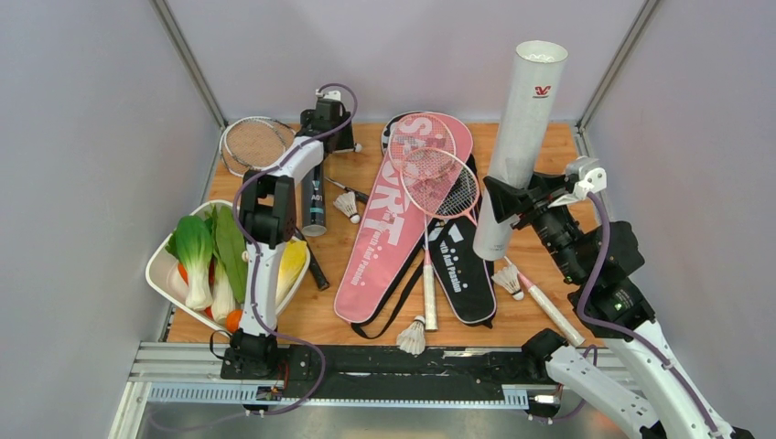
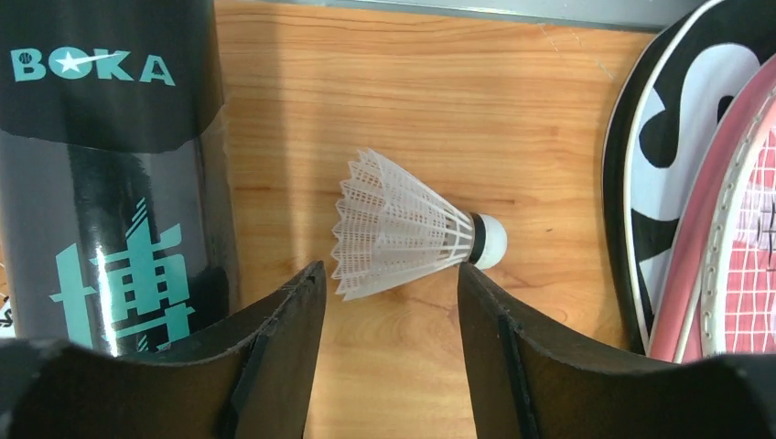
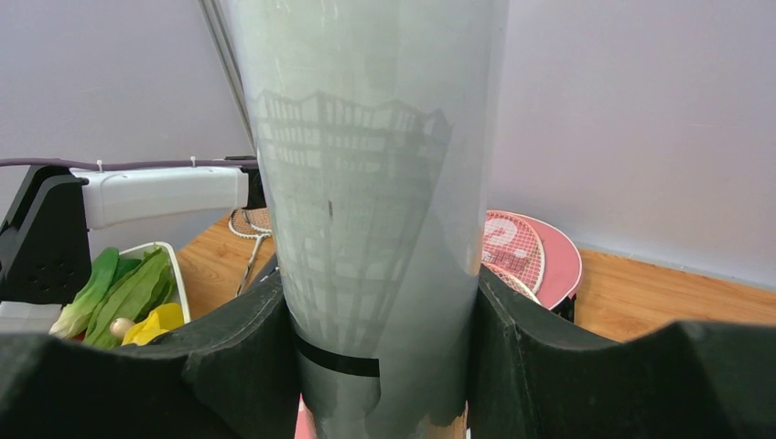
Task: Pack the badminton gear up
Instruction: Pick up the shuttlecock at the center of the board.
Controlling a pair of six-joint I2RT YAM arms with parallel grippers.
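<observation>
Left fingers apart over shuttlecock, black tube beside, right fingers clamping white tube

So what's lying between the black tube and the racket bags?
A white shuttlecock, lying on its side on the wooden table; the left wrist view shows it best.

A white tray of leafy greens — one yellow piece too — sits on the wooden table.
</observation>
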